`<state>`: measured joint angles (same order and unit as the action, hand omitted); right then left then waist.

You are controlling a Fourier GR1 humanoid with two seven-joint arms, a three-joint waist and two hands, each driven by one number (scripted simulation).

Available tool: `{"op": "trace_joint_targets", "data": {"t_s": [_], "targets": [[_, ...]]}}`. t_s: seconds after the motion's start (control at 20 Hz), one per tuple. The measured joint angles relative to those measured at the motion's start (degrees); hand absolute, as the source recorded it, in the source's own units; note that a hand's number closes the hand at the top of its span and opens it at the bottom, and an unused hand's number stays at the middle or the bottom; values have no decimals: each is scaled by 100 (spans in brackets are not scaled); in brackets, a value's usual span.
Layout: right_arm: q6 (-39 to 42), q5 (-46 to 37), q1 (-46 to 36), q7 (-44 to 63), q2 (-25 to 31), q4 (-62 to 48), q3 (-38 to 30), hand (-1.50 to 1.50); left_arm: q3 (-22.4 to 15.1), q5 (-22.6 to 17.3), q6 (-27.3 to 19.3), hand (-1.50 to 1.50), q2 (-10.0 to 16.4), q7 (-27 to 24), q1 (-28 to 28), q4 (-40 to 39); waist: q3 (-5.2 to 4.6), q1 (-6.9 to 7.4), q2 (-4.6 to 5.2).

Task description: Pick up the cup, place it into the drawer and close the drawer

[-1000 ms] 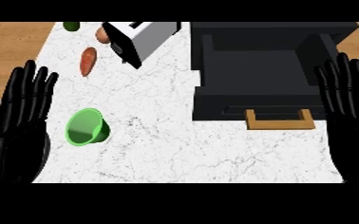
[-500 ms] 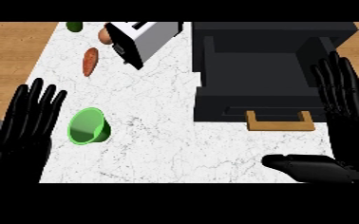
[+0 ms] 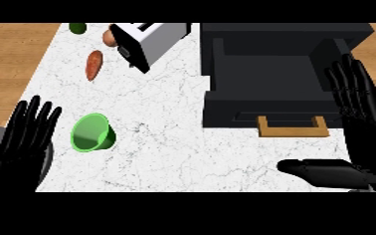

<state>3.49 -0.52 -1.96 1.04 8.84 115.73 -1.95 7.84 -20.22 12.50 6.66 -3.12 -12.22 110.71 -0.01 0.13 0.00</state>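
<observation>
The left hand [image 3: 26,137] has drawn back slightly, fingers spread, beside the cup [image 3: 92,132]; the right hand [image 3: 355,98] stays spread.

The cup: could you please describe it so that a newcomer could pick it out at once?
Start at the white marble counter and go to its left side, away from the black drawer unit on the right. Near the front, just right of the left hand, sits the cup, the only bright green, round, open-mouthed thing there.
</observation>
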Motion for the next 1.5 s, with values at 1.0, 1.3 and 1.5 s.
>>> {"op": "trace_joint_targets", "data": {"t_s": [1.0,1.3,1.5], "targets": [[260,45,-58,13,-21,0,-191,-150,874,1223,-33,-150,320,-2190,942,-4060,-2,-30,4],[379,81,-112,-234,-29,-312,-323,-150,1109,1300,201,-150,588,-3151,1486,-5686,-3,-30,5],[386,3,-36,-171,-88,-164,-256,-150,1169,1424,226,-150,681,-3869,1825,-6665,-3,-40,6]]}}
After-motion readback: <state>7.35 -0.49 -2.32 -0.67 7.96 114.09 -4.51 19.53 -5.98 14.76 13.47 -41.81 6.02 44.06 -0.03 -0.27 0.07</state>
